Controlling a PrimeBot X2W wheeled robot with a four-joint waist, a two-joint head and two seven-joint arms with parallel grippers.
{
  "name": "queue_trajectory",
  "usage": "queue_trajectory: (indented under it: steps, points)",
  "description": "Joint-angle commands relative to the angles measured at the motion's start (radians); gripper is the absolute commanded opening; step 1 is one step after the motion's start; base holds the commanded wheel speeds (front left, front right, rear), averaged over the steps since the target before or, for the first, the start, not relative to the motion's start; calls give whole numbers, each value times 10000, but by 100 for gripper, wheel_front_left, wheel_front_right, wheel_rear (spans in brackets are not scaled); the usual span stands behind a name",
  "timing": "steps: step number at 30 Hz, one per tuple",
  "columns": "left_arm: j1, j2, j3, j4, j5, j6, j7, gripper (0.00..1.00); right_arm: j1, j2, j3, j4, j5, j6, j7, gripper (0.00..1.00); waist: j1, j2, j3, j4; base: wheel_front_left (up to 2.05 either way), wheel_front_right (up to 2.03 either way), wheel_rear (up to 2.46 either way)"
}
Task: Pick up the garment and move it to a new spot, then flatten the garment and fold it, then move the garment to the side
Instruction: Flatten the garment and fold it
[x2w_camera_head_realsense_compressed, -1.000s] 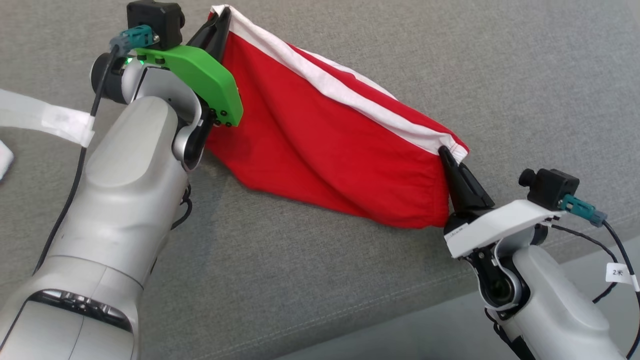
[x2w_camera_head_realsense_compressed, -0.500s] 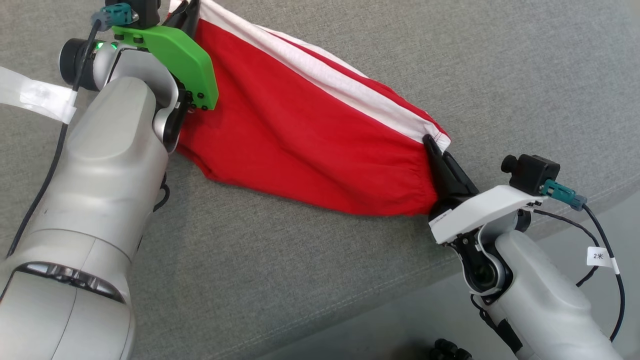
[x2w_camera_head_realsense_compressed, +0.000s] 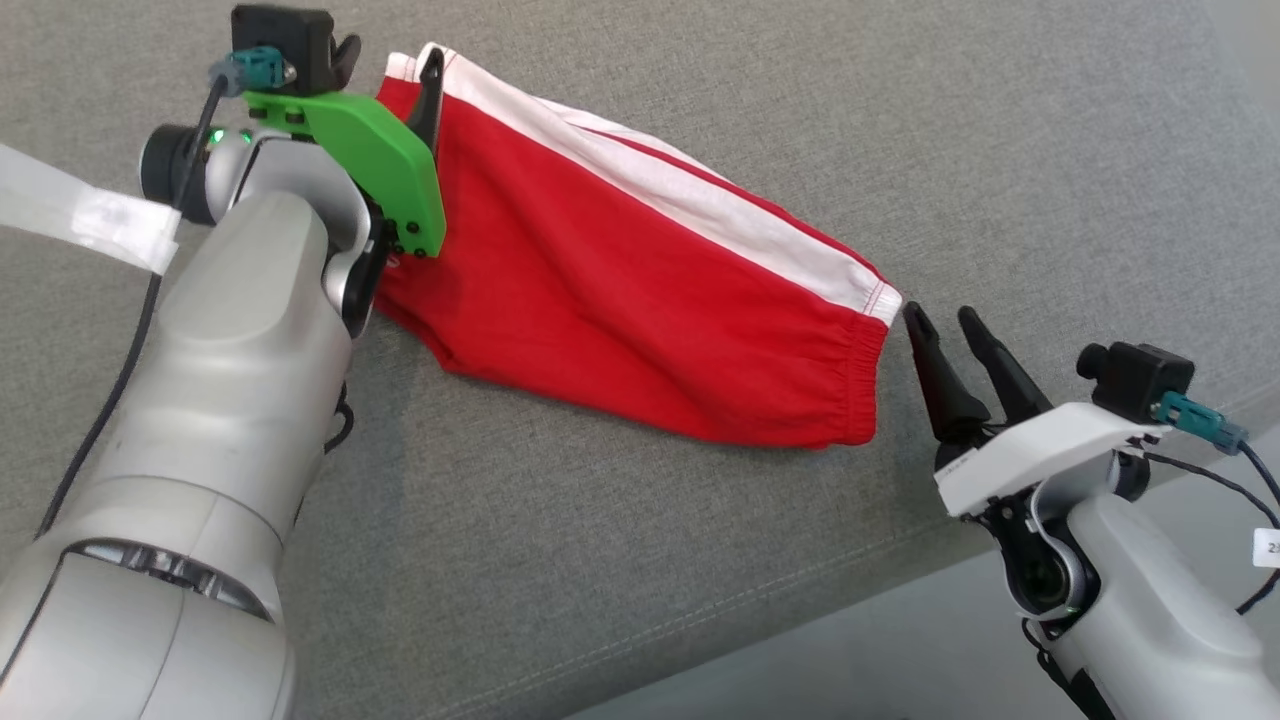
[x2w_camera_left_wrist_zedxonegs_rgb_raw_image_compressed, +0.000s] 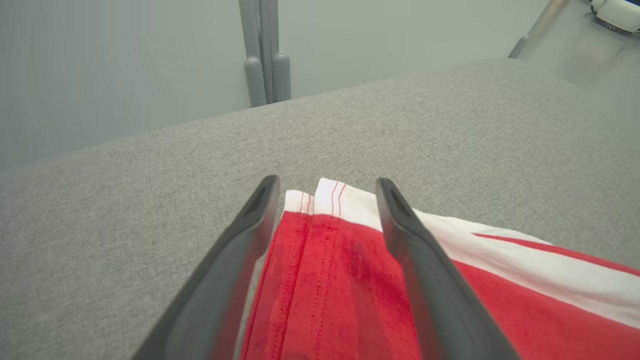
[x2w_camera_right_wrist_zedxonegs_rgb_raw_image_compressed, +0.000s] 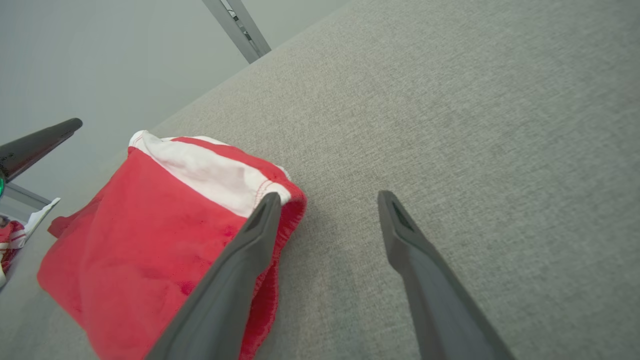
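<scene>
Standing wide apart at the upper left, the fingers of the left gripper (x2w_camera_head_realsense_compressed: 390, 70) have the white-edged corner of the red garment (x2w_camera_head_realsense_compressed: 640, 290) between them without pinching it. The garment lies slack on the grey cushion (x2w_camera_head_realsense_compressed: 600, 560), running diagonally toward the lower right with its white band along the upper edge. Just beside its elastic end, not touching it in the head view, the right gripper (x2w_camera_head_realsense_compressed: 940, 315) is also spread wide and holds nothing.
</scene>
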Motion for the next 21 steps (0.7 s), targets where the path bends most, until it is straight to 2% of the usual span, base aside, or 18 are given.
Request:
queue_trajectory:
  steps: [1, 9, 15, 21]
  points:
    - [321, 1, 5, 52, -140, -40, 22, 100, 253, -94, -138, -93, -104, -3, 62, 100, -1, -1, -380, 223, 0, 0, 0]
    - [1603, -194, -88, 196, -449, -29, 192, 100, 1436, -452, -1568, -1125, -1071, -3, 504, 100, -1, -1, -1346, 527, 0, 0, 0]
    - [2142, -23, 39, 283, -670, 329, 335, 100, 1892, -79, -2388, -2430, -1854, -3, 1343, 100, -1, -1, -1367, 215, 0, 0, 0]
    - [2260, 496, 212, 314, -846, 786, 569, 100, 2116, 416, -2814, -3835, -2430, -3, 2154, 100, -1, -1, -901, -246, 0, 0, 0]
